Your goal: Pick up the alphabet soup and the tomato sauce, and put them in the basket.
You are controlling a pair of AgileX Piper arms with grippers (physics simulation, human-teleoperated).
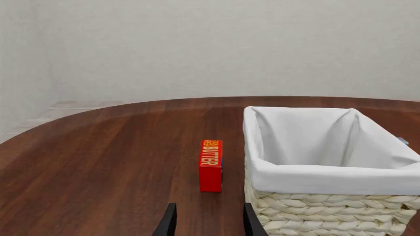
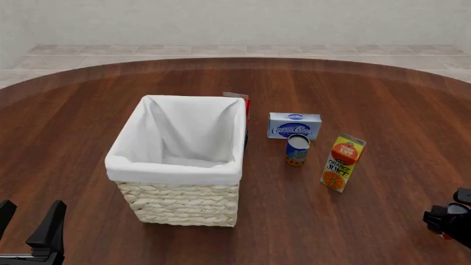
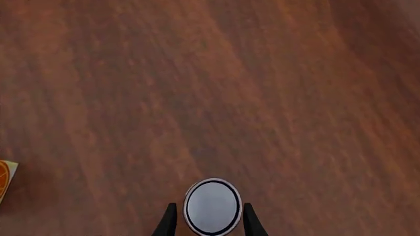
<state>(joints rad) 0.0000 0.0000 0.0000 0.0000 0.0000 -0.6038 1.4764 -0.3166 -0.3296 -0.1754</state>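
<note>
Two hands: right hand [image 3: 210, 227] straddles the stiff, slick sauce can [image 3: 211, 206], sides ungripped; left hand [image 1: 210, 223] apart.

The left gripper [image 2: 30, 229] sits low over the tabletop [image 2: 383, 110], at the near corner on the left arm's side of the basket [image 2: 180, 207] and well apart from it. Its jaws stand parted with nothing between them; in the left wrist view the two dark fingertips [image 1: 168, 222] point level past the basket toward the red butter box. The right gripper [image 3: 208, 221] is at the near edge on the opposite side of the basket, far from it, aimed straight down. Its jaws flank a silvery-topped can [image 3: 212, 206], one fingertip on each side; whether they press on it cannot be told.
</note>
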